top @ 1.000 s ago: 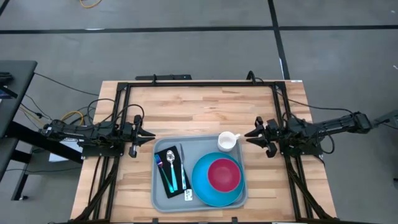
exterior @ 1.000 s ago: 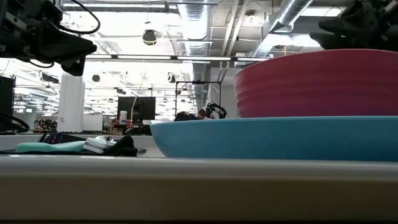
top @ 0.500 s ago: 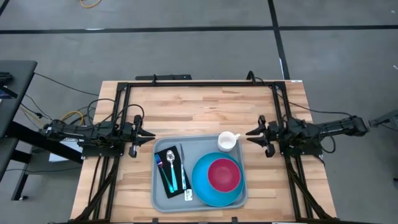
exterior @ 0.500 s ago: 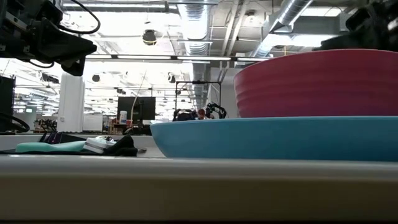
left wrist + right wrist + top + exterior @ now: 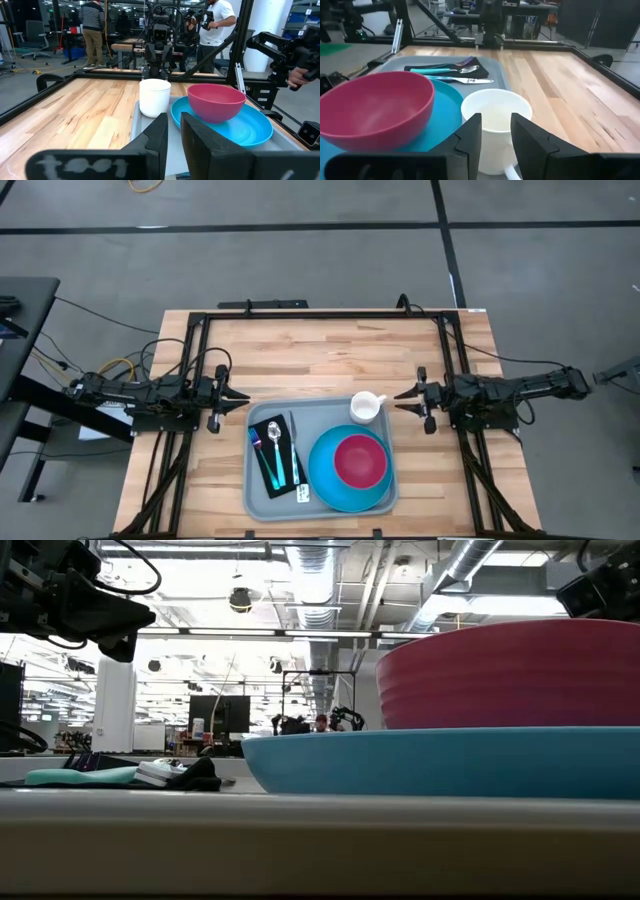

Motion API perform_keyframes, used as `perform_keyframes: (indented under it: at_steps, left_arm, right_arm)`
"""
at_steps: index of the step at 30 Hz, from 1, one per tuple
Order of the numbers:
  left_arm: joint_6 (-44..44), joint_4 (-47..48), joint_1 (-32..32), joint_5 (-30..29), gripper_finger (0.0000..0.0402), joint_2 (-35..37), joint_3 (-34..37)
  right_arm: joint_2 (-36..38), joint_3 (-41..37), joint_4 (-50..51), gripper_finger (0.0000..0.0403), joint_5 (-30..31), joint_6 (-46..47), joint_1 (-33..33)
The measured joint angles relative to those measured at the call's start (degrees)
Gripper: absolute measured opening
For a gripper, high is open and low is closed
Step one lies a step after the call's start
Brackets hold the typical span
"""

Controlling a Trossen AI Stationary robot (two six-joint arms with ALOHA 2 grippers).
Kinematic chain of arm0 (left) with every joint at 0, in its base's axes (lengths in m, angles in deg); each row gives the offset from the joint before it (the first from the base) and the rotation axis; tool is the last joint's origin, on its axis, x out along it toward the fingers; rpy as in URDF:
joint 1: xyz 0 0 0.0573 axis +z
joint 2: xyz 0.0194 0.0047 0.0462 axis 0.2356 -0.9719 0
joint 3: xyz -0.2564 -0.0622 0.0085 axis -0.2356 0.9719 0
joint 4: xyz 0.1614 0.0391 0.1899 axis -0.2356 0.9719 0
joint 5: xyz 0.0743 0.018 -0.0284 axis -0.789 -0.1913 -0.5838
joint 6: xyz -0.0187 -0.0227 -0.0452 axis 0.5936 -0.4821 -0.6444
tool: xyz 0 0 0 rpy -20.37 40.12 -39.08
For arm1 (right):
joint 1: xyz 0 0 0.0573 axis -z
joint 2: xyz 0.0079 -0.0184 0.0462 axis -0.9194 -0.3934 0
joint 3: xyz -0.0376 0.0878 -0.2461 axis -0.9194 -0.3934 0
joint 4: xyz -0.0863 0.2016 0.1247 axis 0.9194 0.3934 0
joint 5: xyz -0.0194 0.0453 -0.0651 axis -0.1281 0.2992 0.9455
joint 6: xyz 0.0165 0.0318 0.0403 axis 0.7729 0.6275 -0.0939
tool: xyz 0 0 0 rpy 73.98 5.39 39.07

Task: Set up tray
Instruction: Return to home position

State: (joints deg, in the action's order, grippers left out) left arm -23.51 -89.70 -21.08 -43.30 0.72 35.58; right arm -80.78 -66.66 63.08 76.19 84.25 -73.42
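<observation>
Right arm drawn back a touch; tray sits between two empty grippers.

Since a second ago the right gripper (image 5: pixel 399 400) has pulled back slightly toward its own side. In the low view it has slipped partly behind the bowl, so it seems to have come down. Its fingers stand a little apart, holding nothing. The left gripper (image 5: pixel 243 399) is unmoved, its fingers parted by a slim gap and also empty. The tray (image 5: pixel 320 410) lies at the front middle of the table (image 5: pixel 330 350), each far corner just beside a gripper. It carries a white cup (image 5: pixel 366 407), a pink bowl (image 5: pixel 360 460) on a blue plate (image 5: pixel 325 480), and cutlery on a black napkin (image 5: pixel 265 425).
</observation>
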Motion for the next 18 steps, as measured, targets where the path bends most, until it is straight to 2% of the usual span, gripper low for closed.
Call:
perform_keyframes:
  at_steps: [7,18]
  left_arm:
    - [0.01,0.00,-0.01,0.00,0.0040,0.00,0.00]
    - [0.01,0.00,0.01,0.00,0.0040,0.00,0.00]
  right_arm:
    - [0.02,0.07,0.31,0.0098,0.00,-3.75,0.46]
    - [0.02,0.09,0.20,0.0098,0.00,-4.00,0.33]
